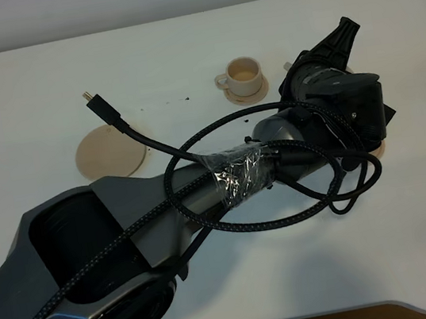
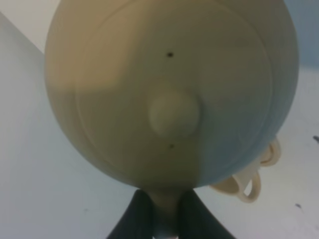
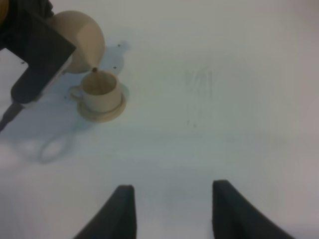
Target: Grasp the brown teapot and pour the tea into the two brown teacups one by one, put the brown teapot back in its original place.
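The brown teapot (image 2: 169,89) fills the left wrist view, lid and knob facing the camera. My left gripper (image 2: 167,211) is shut on its loop handle. In the right wrist view the teapot (image 3: 82,40) hangs tilted, spout down over one brown teacup (image 3: 99,89) on its small saucer. The loop handle of that teacup (image 2: 249,184) peeks out under the pot. In the exterior view my left arm (image 1: 340,100) reaches across and hides the pot and that cup. The other teacup (image 1: 244,75) stands on its saucer beside the arm. My right gripper (image 3: 172,185) is open above bare table.
The wide round saucer (image 1: 107,151), the original place, lies bare at the left of the table. A rim of a small saucer (image 1: 378,152) shows under the left wrist. A black cable (image 1: 124,125) loops off the left arm over the table.
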You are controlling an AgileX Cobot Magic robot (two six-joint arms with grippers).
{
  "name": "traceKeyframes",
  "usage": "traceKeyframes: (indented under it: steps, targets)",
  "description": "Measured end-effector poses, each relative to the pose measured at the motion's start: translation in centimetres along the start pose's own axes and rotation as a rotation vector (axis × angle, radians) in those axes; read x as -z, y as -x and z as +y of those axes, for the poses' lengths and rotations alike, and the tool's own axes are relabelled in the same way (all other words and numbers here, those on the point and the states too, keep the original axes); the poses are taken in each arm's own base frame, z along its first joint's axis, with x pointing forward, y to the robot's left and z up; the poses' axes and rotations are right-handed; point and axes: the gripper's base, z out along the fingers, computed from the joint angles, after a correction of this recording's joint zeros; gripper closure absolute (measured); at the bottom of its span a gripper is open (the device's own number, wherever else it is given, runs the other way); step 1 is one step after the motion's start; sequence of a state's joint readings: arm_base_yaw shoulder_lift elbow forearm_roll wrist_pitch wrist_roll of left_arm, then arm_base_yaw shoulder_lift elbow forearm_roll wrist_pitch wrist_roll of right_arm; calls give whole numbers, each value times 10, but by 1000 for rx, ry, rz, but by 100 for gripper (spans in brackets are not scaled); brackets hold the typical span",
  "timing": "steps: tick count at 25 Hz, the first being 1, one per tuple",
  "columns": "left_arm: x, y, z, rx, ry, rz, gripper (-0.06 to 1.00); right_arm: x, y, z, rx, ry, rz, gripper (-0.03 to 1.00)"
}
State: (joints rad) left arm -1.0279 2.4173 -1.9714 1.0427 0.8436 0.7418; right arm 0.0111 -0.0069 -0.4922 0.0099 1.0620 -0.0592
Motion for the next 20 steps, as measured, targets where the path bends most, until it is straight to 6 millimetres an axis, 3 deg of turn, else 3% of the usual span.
traceKeyframes:
  steps: [20]
  targets:
    - [1,0,6,-113,71,5,82,0,0,0,0,0,0,59]
